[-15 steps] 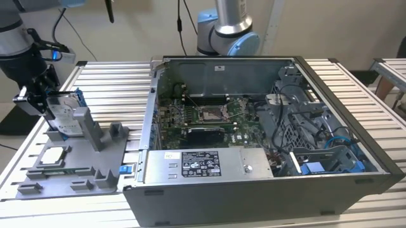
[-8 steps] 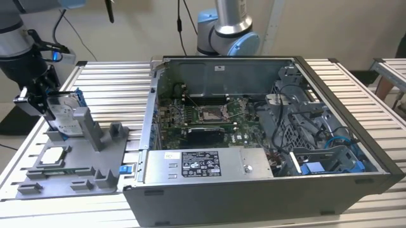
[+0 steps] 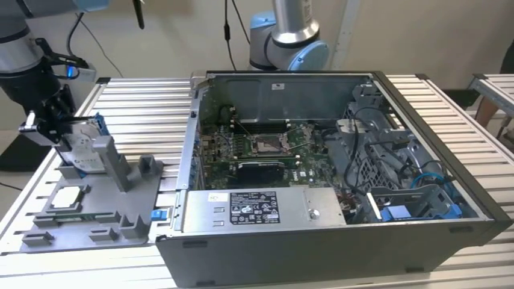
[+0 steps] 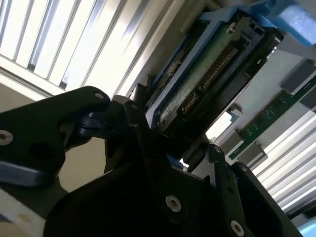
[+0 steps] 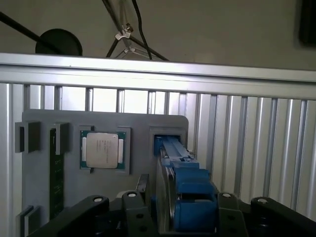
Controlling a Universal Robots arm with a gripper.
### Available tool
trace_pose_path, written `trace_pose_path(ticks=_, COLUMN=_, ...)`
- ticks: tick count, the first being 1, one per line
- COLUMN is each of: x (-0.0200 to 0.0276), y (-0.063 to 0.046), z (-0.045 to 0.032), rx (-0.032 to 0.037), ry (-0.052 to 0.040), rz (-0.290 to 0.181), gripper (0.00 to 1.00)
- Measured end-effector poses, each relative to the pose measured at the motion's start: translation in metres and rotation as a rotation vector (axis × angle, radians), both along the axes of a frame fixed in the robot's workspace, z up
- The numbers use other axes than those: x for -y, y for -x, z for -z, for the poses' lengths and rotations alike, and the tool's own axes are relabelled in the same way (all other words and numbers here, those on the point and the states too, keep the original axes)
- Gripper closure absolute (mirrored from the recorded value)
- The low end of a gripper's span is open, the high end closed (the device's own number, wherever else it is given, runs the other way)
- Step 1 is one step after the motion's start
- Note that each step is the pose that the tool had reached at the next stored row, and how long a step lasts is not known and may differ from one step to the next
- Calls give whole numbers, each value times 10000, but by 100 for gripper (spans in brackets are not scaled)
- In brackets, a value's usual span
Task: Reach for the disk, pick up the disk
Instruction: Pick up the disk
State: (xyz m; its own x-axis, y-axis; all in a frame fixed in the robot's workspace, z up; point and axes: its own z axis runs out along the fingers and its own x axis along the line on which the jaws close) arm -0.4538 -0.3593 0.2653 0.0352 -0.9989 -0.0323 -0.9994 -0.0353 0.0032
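Jaws snug on both faces of the disk [image 5: 190,192], seemingly clamped; disk upright in its slot on the grey tray [image 5: 138,129] beside the chip [image 5: 102,150]. Keep grip square, pull straight out along slot walls, no tilting or twisting.

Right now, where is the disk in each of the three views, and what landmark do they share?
Exterior view: the disk stands upright in the grey fixture plate at the exterior view's left, at the gripper.
First wrist view: the disk is edge-on, blue carrier nearest, at the gripper.
Second wrist view: the disk shows its circuit-board side, close by the gripper.
Shared landmark: the slatted aluminium table, in all three.
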Motion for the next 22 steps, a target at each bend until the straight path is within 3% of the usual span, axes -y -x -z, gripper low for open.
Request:
trace_pose_path(ticks=16, x=0, y=0, z=-3, rx=3, ry=-4, rz=-1, gripper=100)
trace_pose_path(ticks=22, x=0, y=0, z=-48, rx=0, ry=-1, rz=-1, gripper=100)
